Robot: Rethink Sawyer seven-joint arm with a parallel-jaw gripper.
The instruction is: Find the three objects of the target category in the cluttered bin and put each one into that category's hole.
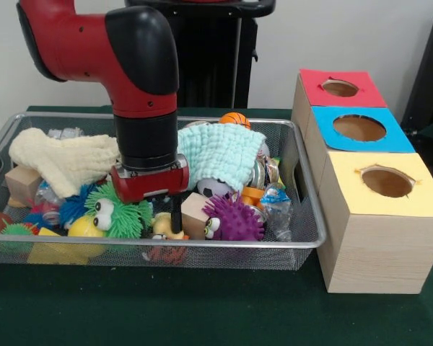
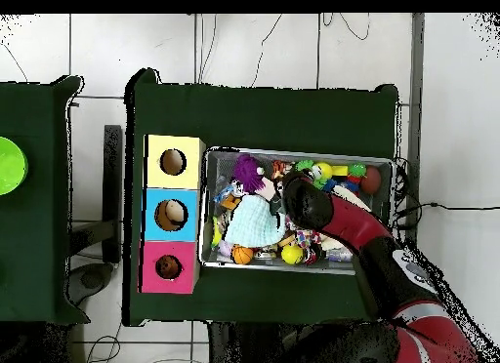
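Observation:
The wire mesh bin (image 1: 202, 244) is full of toys. My gripper (image 1: 171, 216) is lowered into the bin's middle, between a green spiky ball with eyes (image 1: 119, 210) and a wooden block (image 1: 195, 214). A small orange-tan plush (image 1: 163, 228) lies right under it. An orange-red shape (image 1: 166, 254) shows through the front mesh; I cannot tell what it is. The red-topped hole (image 1: 340, 88) is the farthest of three on the wooden box and holds nothing I can see. In the overhead view my arm (image 2: 337, 218) hides the gripper; the red-topped hole (image 2: 169, 267) shows left of the bin (image 2: 293, 150).
A cream fuzzy glove (image 1: 65, 160) and a mint cloth (image 1: 220, 153) lie on the pile. A purple spiky ball (image 1: 234, 220), a small basketball (image 1: 234, 120) and a yellow block (image 1: 54, 249) are in the bin. The blue-topped hole (image 1: 359, 127) and the yellow-topped hole (image 1: 387, 182) are nearer.

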